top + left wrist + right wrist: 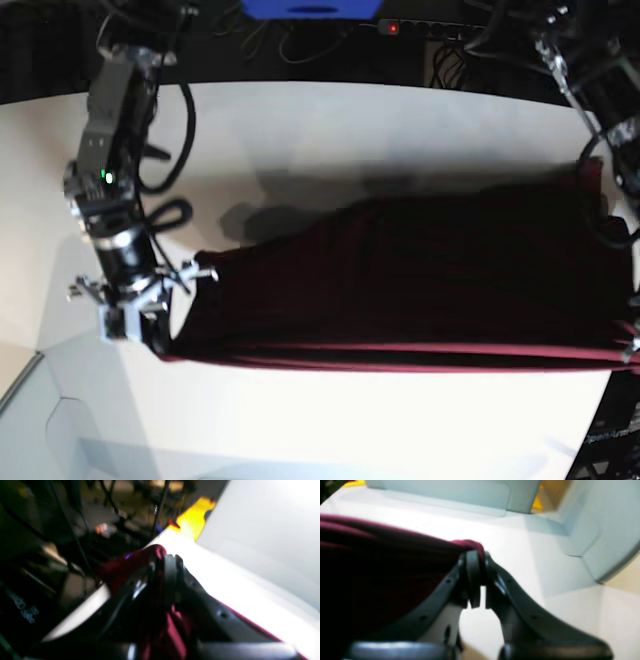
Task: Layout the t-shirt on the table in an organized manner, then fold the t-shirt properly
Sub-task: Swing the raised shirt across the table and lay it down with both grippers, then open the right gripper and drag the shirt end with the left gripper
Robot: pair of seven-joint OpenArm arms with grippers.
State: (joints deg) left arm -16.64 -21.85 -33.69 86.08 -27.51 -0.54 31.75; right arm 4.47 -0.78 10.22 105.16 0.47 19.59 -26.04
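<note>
Your left hand [170, 562] is pinched closed on a bunched edge of the t-shirt [400, 285], and your right hand [478, 562] is clamped on the opposite edge. You have the maroon cloth stretched wide between both hands over the white tabletop [350, 130].

Both hands are dark grey plastic with curved finger shells dotted with small screw holes; the right hand [480, 580] has black rubbery pads, the left hand [170, 580] likewise. The right arm [110, 150] is silver-black, green LED, looping black cables.
</note>
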